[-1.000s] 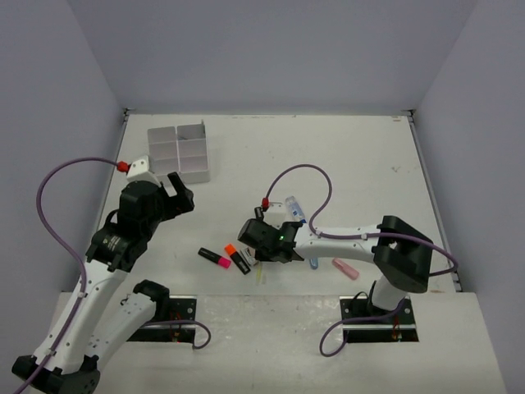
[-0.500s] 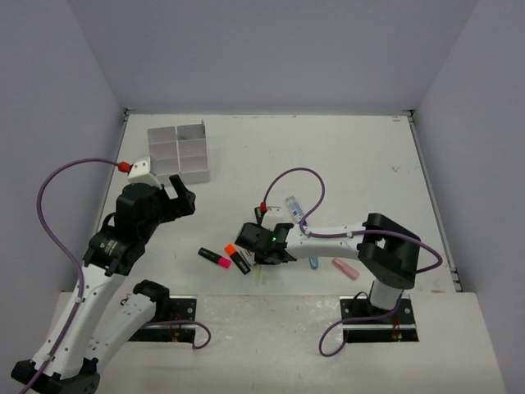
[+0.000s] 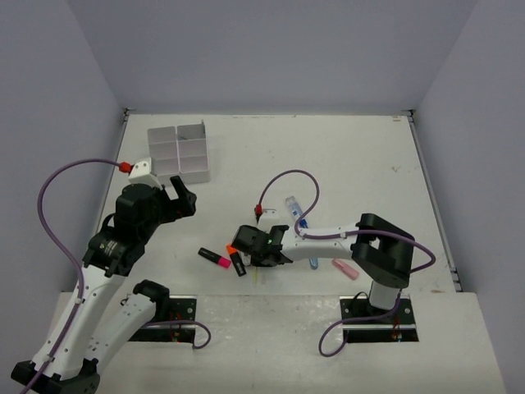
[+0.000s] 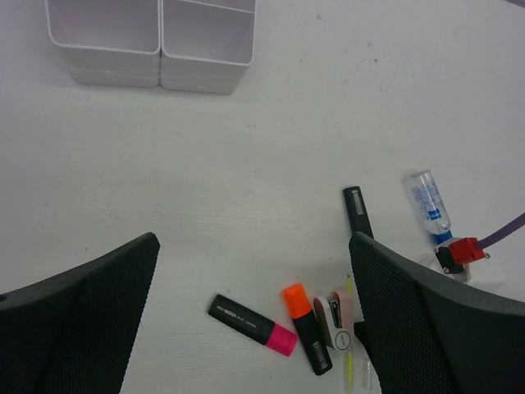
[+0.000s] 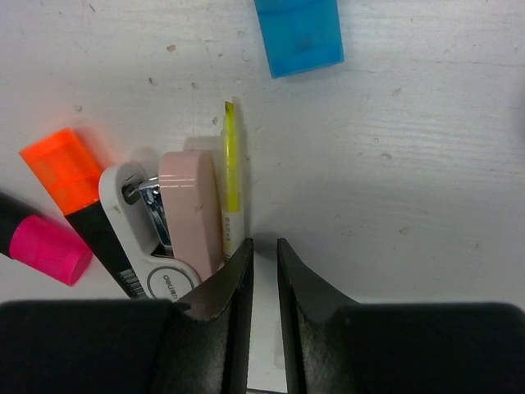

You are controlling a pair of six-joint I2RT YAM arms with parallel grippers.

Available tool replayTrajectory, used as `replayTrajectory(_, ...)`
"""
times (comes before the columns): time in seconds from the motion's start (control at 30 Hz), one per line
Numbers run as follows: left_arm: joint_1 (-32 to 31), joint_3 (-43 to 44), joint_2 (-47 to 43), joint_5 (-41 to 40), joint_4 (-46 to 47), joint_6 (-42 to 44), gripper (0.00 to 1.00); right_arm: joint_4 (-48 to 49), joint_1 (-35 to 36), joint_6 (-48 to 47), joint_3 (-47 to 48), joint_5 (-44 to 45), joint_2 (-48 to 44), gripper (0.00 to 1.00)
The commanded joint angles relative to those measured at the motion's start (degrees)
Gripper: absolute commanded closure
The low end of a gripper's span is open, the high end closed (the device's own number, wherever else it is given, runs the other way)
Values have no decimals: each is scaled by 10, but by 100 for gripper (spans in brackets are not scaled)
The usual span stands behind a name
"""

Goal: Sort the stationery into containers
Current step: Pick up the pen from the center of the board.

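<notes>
Far left on the surface (image 3: 344, 156) you have the tray (image 3: 179, 152), standing well apart from everything else. Near of it your left pincer (image 3: 182, 195) hangs above the surface with its jaws wide open and nothing between them.

Right of that, at the near middle, lies a pink-tipped highlighter (image 4: 253, 325). Just beside it is an orange-tipped highlighter (image 4: 306, 327). A pink stapler (image 5: 176, 226) rests against the orange one, and a thin yellow pen (image 5: 230, 176) lies along the stapler's right side. A black marker (image 4: 358, 212) lies a little farther away.

Your right pincer (image 5: 262, 246) is low over this cluster. Its jaws are drawn in to a narrow slit showing only bare surface, and it grips nothing. The left fingertip sits at the pen's near end; you cannot tell whether it touches.

A blue piece (image 5: 298, 33) lies just beyond. Farther right are the blue-capped tube (image 3: 295, 210) and, nearer, a pink eraser (image 3: 345, 268).
</notes>
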Motion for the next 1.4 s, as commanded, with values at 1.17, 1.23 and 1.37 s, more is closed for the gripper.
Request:
replayTrajectory(1.17,-3,-10,-7,29,21,23,0,-20,27,1,65,18,37,81)
replayTrajectory(1.23,-3,-10,-6,30,21,23,0,-27,27,0,67,24,36,81)
replayTrajectory(1.37,-4,-10,-7,30,22,23,0,-29,27,-3,67,27,33,81)
